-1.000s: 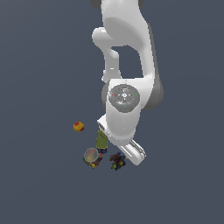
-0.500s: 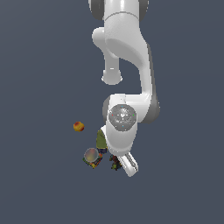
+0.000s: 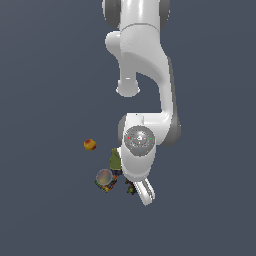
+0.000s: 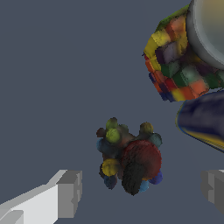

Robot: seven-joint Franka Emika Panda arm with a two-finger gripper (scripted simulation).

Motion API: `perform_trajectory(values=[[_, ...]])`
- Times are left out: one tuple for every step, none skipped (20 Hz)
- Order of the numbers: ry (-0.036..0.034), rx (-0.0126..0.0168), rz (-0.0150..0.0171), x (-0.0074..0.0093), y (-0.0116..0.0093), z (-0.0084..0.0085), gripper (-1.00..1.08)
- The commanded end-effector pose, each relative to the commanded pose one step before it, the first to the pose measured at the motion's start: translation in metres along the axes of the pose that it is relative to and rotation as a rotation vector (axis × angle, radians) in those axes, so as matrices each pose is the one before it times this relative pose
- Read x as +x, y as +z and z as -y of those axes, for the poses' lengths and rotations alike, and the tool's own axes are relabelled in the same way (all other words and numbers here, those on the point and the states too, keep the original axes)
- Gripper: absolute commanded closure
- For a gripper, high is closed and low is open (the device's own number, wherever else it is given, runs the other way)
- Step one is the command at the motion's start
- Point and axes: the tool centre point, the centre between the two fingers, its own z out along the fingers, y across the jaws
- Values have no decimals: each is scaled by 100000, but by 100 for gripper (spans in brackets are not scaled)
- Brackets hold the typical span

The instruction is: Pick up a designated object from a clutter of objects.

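While our gripper (image 4: pixel 140 192) hangs with its fingers (image 4: pixel 65 194) spread apart and nothing between them, we see the dark speckled lump (image 4: pixel 129 159) lying on the grey floor (image 4: pixel 52 78) just ahead of the gap. Near it sits the dome (image 4: pixel 208 30) on its colourful base (image 4: pixel 175 70). Outside, the ball (image 3: pixel 89 145) lies apart from the green block (image 3: pixel 115 160).
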Motion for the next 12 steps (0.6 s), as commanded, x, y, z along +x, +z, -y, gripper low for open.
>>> perform_trajectory(values=[[12,42,-17,7,14,12,-92],[0,0,0,-7,119,2,-92],[0,0,0,-12,197,3,-92],[48,7,-4,13,269,-10,-92],[48,7,-4,8,347,-11,-92],[48,7,-4,3,423,-11,-92],[48,7,-4,-3,498,-13,-92],[48,6,-4,-9,571,-15,-92],[48,6,-4,-13,616,-16,-92],[68,9,-6,5,544,-21,-92],[48,7,-4,0,460,-12,-92],[0,0,0,-22,380,6,-92]])
